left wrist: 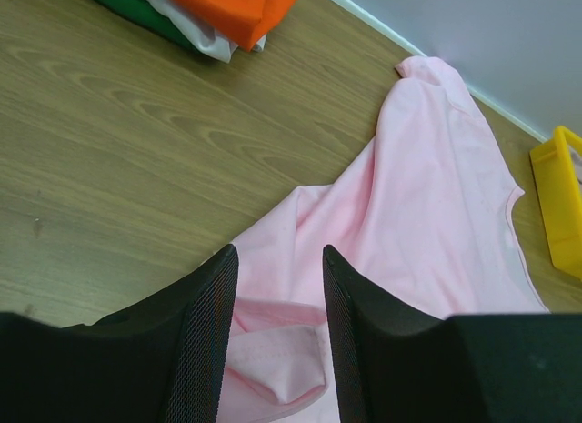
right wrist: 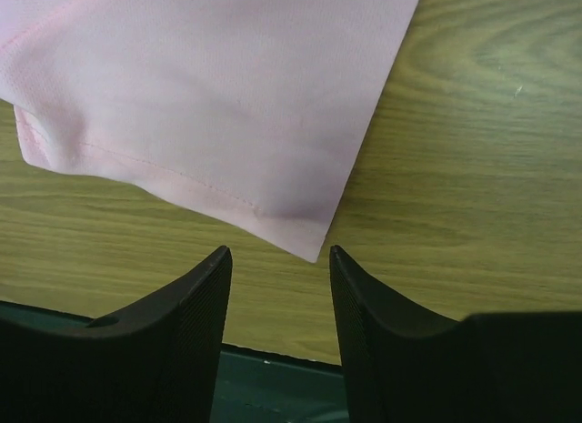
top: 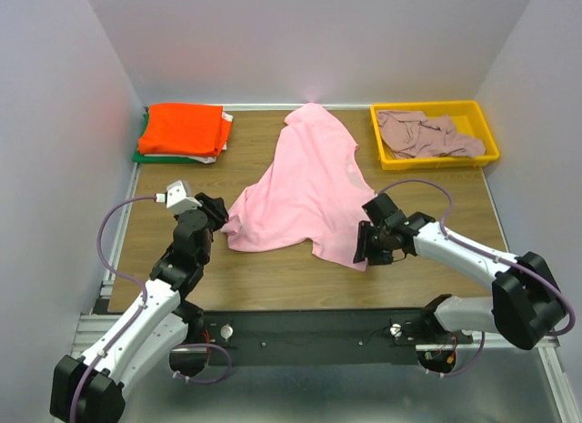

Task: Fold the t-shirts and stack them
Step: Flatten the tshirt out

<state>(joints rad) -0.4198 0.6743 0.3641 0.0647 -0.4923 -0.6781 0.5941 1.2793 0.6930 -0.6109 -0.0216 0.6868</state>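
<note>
- Nearest, at 7 o'clock: left hand, fingers apart over the near-left edge of the pink t-shirt. Fold of cloth lying loose between them in the wrist view, not seen pinched.
- At 5 o'clock: right hand, fingers likewise apart, nothing between. Near-right hem corner just ahead of the tips, touching neither.
- Pink t-shirt mid-bench, rumpled, unfolded.
- Long axis roughly 12 to 6 o'clock. Narrow end up by the far wall, wide hem end fanned from 7 to 5 o'clock toward the arms.
- Curved edge on the 3 o'clock side, probably the neckline; cannot tell for sure.
- Step, as judged: taking both near corners to spread the tee flat before any fold.
- To do it well:
  - Come in low and slip one finger under each corner.
  - Close on the stitched hem, not on a loose single layer.
  - Pull toward 9 and 3 o'clock together, evenly, then drag toward 6 to clear the wrinkles.
  - On the left side, avoid catching the tucked-under fold, or risk lifting a double layer.
- Elsewhere: folded orange t-shirt on top of a green t-shirt at 10 o'clock. Mauve t-shirt crumpled in the yellow tray at 1 o'clock, not yet folded.
</note>
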